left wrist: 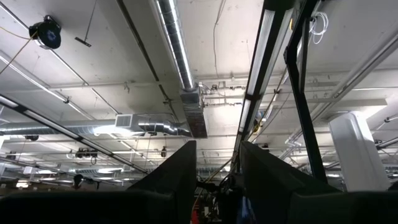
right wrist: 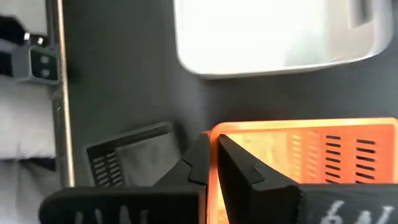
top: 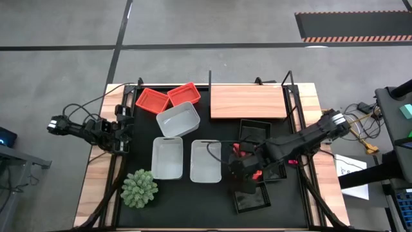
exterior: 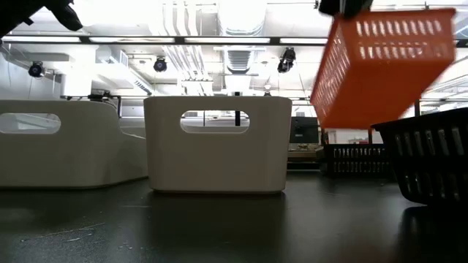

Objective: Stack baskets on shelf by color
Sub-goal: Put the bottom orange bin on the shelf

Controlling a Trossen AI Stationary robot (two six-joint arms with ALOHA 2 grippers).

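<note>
The right gripper [right wrist: 211, 163] pinches the wall of an orange basket [exterior: 384, 62], lifted at the low view's upper right. Carry it level toward the shelf [top: 248, 102]; the left gripper [top: 123, 129] waits, parted.

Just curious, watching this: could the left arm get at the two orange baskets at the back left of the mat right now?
Probably yes. The left claw waits open at the mat's left edge, and the two orange baskets lie close by with nothing between. The right claw is busy, shut on another orange basket.
</note>
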